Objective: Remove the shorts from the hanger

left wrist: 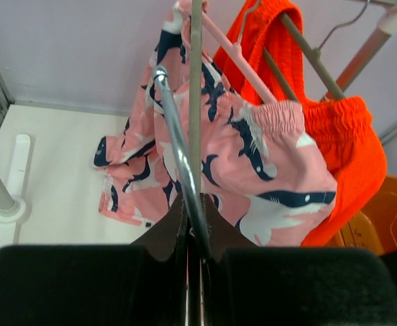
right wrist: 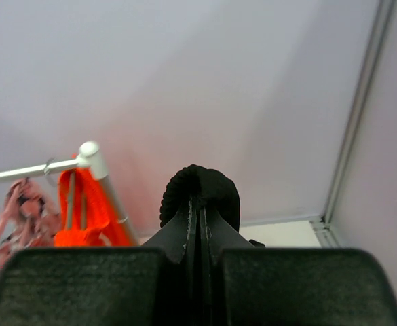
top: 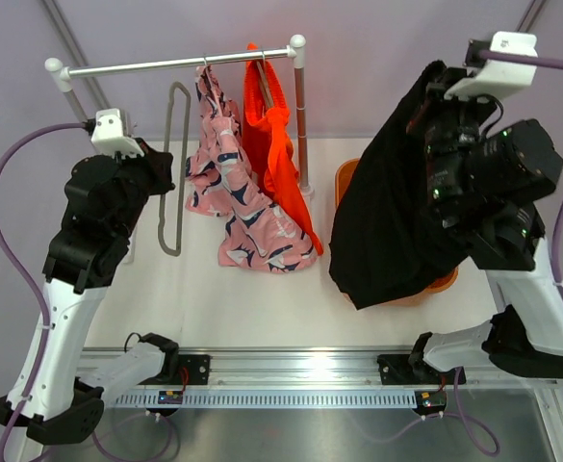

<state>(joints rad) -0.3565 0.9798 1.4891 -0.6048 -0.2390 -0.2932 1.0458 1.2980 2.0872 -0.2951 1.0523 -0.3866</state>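
Note:
The black shorts [top: 392,207] hang from my right gripper [top: 438,91], which is shut on their waistband [right wrist: 199,187] and holds them high over the right side of the table. The pink printed shorts [top: 235,192] and the orange shorts [top: 273,144] hang on hangers from the rack rod [top: 166,65]. My left gripper [top: 162,179] is shut on an empty grey hanger [top: 173,168], which is off the rod, to the left of the pink shorts. In the left wrist view its fingers [left wrist: 164,234] pinch the hanger's bar [left wrist: 195,102], with the pink shorts [left wrist: 252,176] and the orange shorts [left wrist: 347,142] behind.
An orange basket [top: 346,179] sits on the table under the black shorts, mostly hidden by them. The rack's right post [top: 300,115] stands next to the orange shorts. The rack's left foot [left wrist: 8,204] stands on the white table.

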